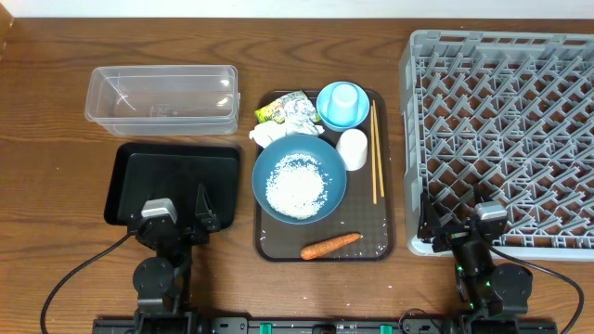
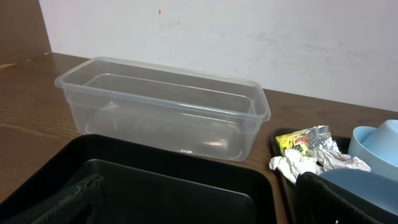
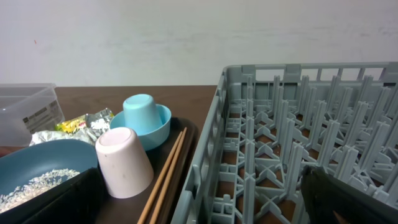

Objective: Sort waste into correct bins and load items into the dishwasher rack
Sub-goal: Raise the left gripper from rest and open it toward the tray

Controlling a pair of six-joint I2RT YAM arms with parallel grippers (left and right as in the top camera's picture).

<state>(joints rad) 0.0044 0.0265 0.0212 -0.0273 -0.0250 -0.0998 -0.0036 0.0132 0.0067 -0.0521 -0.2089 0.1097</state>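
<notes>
On the brown serving tray [image 1: 385, 190] a dark blue bowl [image 1: 327, 167] holds white rice [image 1: 295, 186]. A carrot [image 1: 331, 245] lies in front of it. Behind it are the wrapper [image 1: 283, 109] and tissue [image 1: 269, 136]. A light blue cup [image 1: 345, 96] stands upside down in the small light blue bowl [image 1: 325, 113], beside a white cup [image 1: 353, 148] and chopsticks [image 1: 376, 153]. The grey rack [image 1: 506, 139] stands to the right. My left gripper [image 1: 172, 211] hangs open over the black tray [image 1: 176, 167]. My right gripper [image 1: 455, 215] is open at the rack's near left corner, holding nothing.
The clear tub [image 1: 162, 93] stands behind the black tray. In the left wrist view the tub [image 2: 161, 106] looks bare inside. The right wrist view shows the white cup [image 3: 124, 162] and chopsticks [image 3: 165, 177] just left of the rack wall [image 3: 211, 143].
</notes>
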